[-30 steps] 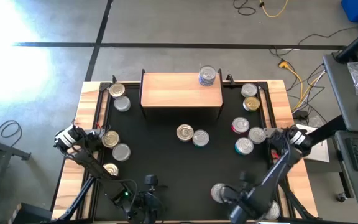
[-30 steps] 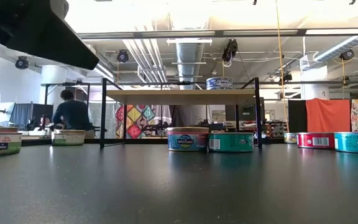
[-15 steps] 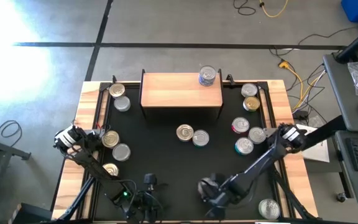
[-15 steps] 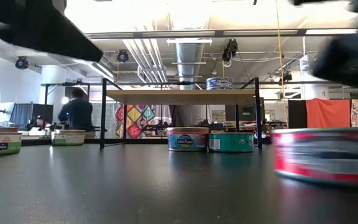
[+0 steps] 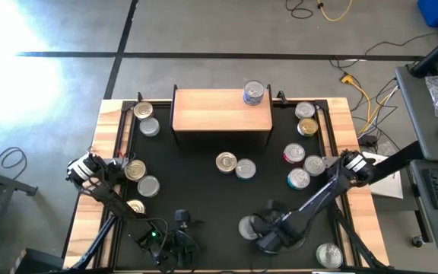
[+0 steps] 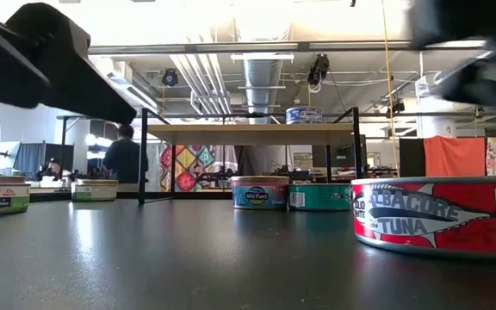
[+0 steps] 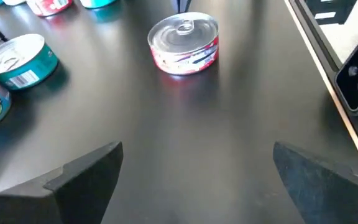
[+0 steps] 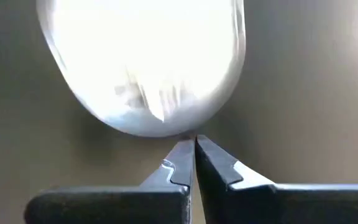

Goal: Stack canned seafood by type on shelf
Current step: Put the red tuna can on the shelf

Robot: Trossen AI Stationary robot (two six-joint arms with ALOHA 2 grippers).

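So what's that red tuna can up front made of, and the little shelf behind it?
The red tuna can looks like metal: shiny silver pull-tab lid, glossy printed red label. The shelf seems to be pale, smooth wood with visible grain, on thin dark legs, probably metal.

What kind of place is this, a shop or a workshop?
Most likely a lab or workshop: exposed ceiling ducts, loose cables on the floor, and a black table set with tins.
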